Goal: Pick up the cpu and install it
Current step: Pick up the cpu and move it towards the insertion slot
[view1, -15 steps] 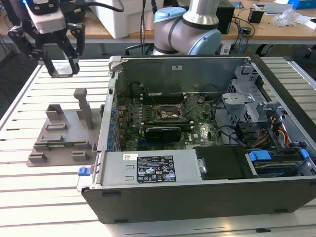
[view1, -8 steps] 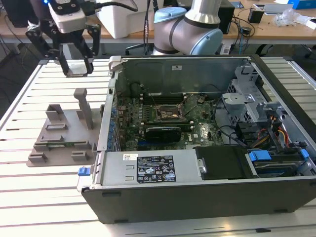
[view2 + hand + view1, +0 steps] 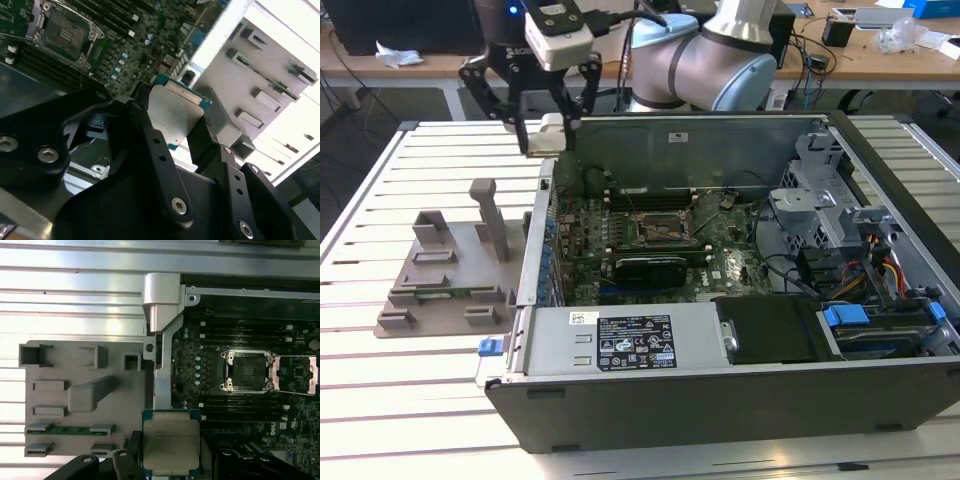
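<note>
Slatted metal table (image 3: 380,400) w/ an open PC case (image 3: 720,405) lying on it, circuit board (image 3: 720,270) exposed. Grey plastic tray (image 3: 450,290) sits just beside the case on the exterior view's left. Black gripper (image 3: 546,135) hangs over the case wall nearest the tray, fingers (image 3: 145,130) narrowed & clamped on two opposite edges of the cpu (image 3: 171,442). Its silvery top faces the first wrist view. Cpu is in the air, well apart from the empty socket (image 3: 247,371), whose bracket is swung open. Sticker (image 3: 635,343) on the case's grey cover carries print, too small to read.
</note>
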`<state>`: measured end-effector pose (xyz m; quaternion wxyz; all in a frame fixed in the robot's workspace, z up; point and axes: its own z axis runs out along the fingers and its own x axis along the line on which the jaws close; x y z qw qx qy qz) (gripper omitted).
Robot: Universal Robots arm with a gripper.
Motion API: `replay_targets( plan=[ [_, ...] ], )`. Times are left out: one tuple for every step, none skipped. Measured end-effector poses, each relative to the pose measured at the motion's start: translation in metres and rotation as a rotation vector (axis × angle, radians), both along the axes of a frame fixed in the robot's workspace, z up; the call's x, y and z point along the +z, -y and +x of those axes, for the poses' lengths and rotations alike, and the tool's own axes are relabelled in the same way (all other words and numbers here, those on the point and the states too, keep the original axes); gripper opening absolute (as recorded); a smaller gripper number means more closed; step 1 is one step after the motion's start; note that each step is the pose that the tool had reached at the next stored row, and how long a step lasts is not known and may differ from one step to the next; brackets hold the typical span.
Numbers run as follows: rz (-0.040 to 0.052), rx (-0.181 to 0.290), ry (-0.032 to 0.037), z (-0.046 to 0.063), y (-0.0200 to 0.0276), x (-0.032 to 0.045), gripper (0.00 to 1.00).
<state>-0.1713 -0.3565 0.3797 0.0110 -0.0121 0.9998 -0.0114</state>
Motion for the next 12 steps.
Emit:
replay_targets(
  plan=[
    [-0.0011,0.000,-0.0006,0.004,-0.0008,-0.0014,0.55],
    [-0.0019,0.000,-0.0011,0.009,-0.0019,-0.0032,0.55],
    [-0.0035,0.000,-0.0020,0.018,-0.0039,-0.0066,0.55],
    [-0.0052,0.000,-0.0031,0.027,-0.0063,-0.0103,0.55],
    [-0.0070,0.000,-0.0040,0.034,-0.0086,-0.0134,0.55],
    [-0.0086,0.000,-0.0042,0.041,-0.0105,-0.0163,0.55],
    [-0.0110,0.000,-0.0047,0.048,-0.0128,-0.0192,0.55],
    [-0.0123,0.000,-0.0048,0.053,-0.0144,-0.0214,0.55],
    [-0.0136,0.000,-0.0048,0.058,-0.0157,-0.0232,0.55],
    [-0.0146,0.000,-0.0051,0.062,-0.0166,-0.0246,0.55],
    [-0.0153,0.000,-0.0052,0.065,-0.0175,-0.0259,0.55],
    [-0.0160,0.000,-0.0051,0.069,-0.0185,-0.0275,0.55]
  ],
)
